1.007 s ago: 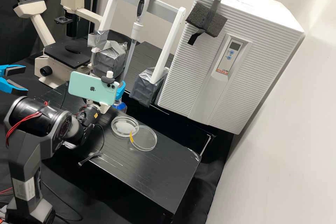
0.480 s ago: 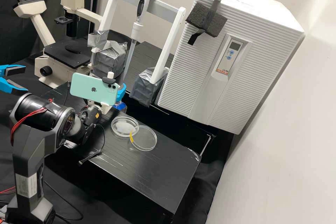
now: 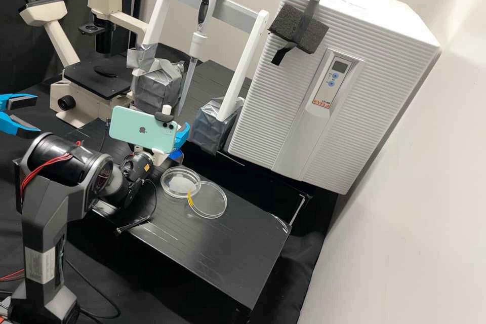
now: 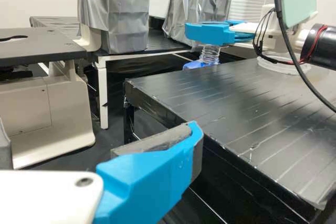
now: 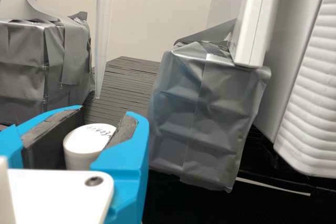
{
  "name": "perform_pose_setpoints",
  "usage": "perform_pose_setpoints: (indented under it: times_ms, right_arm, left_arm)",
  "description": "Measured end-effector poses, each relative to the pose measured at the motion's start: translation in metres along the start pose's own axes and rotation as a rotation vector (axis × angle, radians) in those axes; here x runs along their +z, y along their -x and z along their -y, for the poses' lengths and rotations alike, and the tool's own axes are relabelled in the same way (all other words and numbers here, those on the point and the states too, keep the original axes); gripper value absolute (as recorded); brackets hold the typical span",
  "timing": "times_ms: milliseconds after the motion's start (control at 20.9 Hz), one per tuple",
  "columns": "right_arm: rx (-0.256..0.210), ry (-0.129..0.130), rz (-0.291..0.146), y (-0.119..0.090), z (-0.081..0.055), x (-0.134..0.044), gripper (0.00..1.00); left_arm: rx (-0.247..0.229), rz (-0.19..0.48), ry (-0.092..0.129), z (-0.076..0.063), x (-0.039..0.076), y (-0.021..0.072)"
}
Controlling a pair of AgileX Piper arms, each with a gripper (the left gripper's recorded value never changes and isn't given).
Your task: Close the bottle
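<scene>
A clear bottle (image 4: 210,54) with a blue base stands at the far edge of the black platform (image 3: 217,243), and its blue part (image 3: 176,153) shows under the arm in the high view. My right gripper (image 3: 180,130) (image 4: 210,31) sits right on top of the bottle's threaded neck. It is shut on a white cap (image 5: 88,141), which is squeezed between the grey pads (image 5: 122,127). My left gripper (image 3: 21,114) hangs open at the far left, well away from the bottle, with one blue finger (image 4: 157,166) low in its own view.
Two petri dishes (image 3: 179,181) (image 3: 207,200) lie on the platform beside the bottle. A pipette (image 3: 198,30) hangs from a white stand with taped feet (image 3: 211,122) behind. A microscope (image 3: 76,76) stands at the left and a white ribbed cabinet (image 3: 334,86) at the right. A mint phone (image 3: 143,129) rides on the right arm.
The right arm has shifted a little to the right and forward, carrying the phone and the gripper with the cap over the bottle. The left gripper has stayed in place.
</scene>
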Motion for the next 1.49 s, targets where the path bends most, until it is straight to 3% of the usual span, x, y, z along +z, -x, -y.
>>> perform_pose_setpoints:
  times_ms: [719, 959, 1486]
  right_arm:
    - [0.003, 0.000, 0.004, 0.000, -0.001, 0.002, 0.00]
    - [0.004, -0.004, 0.023, 0.007, -0.001, 0.009, 0.00]
    - [0.014, -0.004, 0.015, 0.013, -0.003, 0.007, 0.00]
  left_arm:
    - [-0.003, 0.009, -0.001, 0.000, 0.001, -0.0011]
    - [-0.004, 0.011, -0.001, 0.000, 0.002, -0.0014]
    - [-0.004, 0.011, -0.001, 0.000, 0.002, -0.0014]
